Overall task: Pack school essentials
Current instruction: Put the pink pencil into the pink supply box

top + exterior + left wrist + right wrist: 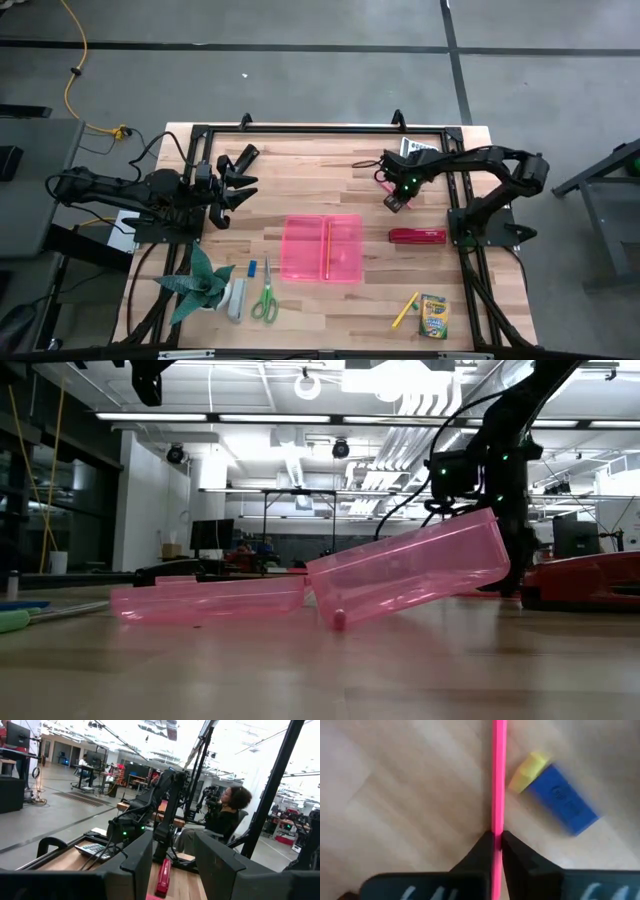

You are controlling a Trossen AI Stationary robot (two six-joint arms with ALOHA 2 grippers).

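An open pink case [322, 247] lies at mid-table with an orange pencil [327, 250] inside; in the low view one half [410, 565] stands tilted. My right gripper [394, 202] hovers right of and beyond the case, shut on a thin pink pencil [498, 775]. Below it a blue eraser with a yellow end [555, 795] rests flat on the wood. Green-handled scissors [265, 298] and a small blue piece [252, 268] lie near the left front. A yellow marker [405, 310] and a crayon box [433, 317] lie at the right front. My left gripper [235, 180] waits open at the far left. My right gripper pinches the pink pencil between its two fingertips [482, 847], with the shaft [498, 820] running crosswise to the fingers. The pencil is lifted clear of the table. The fingers hold it partway along its shaft.
A red stapler [417, 236] lies right of the case. A green folded-paper plant [200, 285] and a grey object [236, 298] sit at the left front. A calculator [418, 147] lies at the far right. A person [225, 815] sits beyond the table's right side.
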